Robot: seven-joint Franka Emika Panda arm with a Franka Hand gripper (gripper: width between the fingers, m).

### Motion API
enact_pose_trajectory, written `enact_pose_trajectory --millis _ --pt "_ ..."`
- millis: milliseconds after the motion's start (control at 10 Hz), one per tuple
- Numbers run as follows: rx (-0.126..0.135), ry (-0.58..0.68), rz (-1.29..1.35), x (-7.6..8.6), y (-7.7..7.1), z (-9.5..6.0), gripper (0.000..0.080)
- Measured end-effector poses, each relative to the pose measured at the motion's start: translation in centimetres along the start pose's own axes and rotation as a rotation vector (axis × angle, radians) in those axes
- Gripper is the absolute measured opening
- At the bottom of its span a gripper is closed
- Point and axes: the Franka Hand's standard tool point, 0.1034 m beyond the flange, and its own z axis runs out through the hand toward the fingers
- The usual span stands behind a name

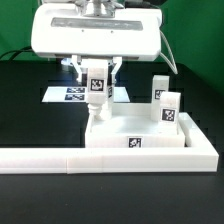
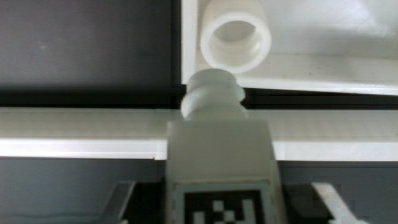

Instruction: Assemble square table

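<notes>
The leg point(image 2: 221, 150) stood upright in the closed jaws point(image 1: 97, 88), its rounded screw tip pointing down at the corner hole point(image 2: 235, 40) of the square tray point(image 1: 135, 135), which lay just beyond the tip. The tray rested on the black tabletop point(image 1: 30, 110) against the white border bar point(image 1: 100, 158), with three legs point(image 1: 165, 100) standing at its other corners.

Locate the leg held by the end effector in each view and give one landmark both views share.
Exterior view: the held leg hangs upright in the end effector, above the tabletop's corner on the exterior view's left.
Wrist view: the held leg fills the lower centre, tip near the corner hole.
Shared landmark: the leg's tag.
</notes>
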Motion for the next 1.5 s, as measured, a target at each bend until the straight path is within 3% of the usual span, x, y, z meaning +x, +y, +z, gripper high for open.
enact_pose_trajectory --millis 600,1500 --pt "0.010 -0.011 0.024 -0.6 0.5 1.3 0.0285" --pt "0.022 -0.033 0.006 -1.6 -1.0 2.8 0.0285"
